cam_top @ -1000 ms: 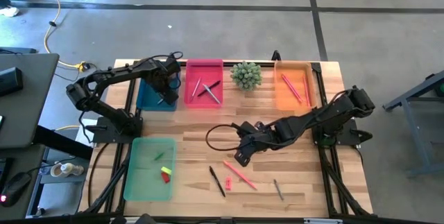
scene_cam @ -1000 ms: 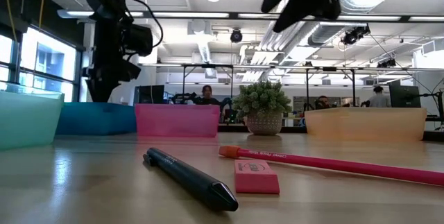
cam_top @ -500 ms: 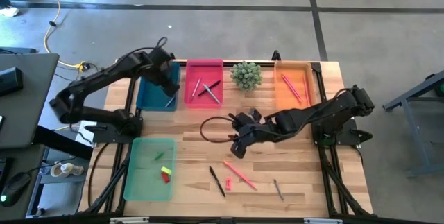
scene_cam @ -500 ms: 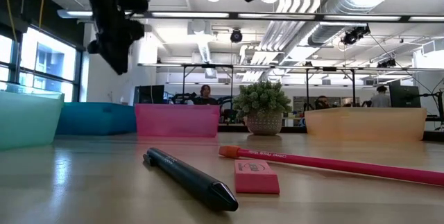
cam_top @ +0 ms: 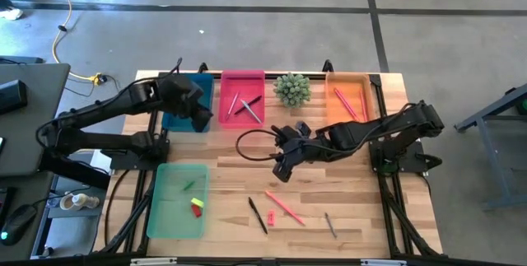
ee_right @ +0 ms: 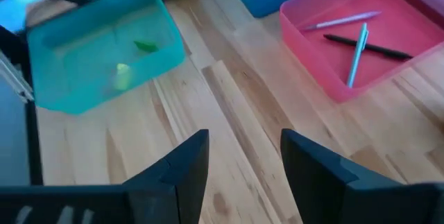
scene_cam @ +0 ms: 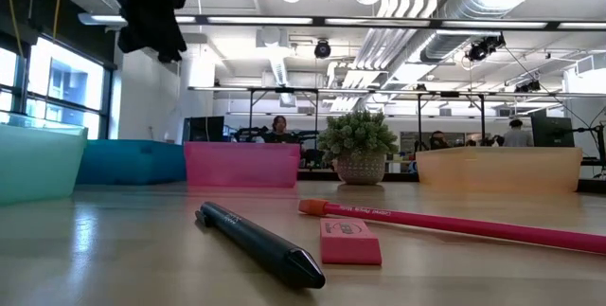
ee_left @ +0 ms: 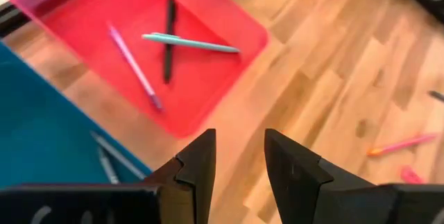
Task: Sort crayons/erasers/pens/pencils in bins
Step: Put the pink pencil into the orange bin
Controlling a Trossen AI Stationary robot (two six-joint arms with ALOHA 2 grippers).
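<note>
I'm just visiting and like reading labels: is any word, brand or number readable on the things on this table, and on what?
Pink eraser: raised lettering on its top, too blurred to read.
Long pink pencil: dark print near its end, too small to read.
Black pen: no marking shows.
Trays and plant pot: no text shows.
Nothing here can be read.

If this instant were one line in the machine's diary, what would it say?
left gripper: open, empty, by teal bin | right gripper: open, empty, mid-table | loose on table: red eraser, black pen, pink pencil
</note>
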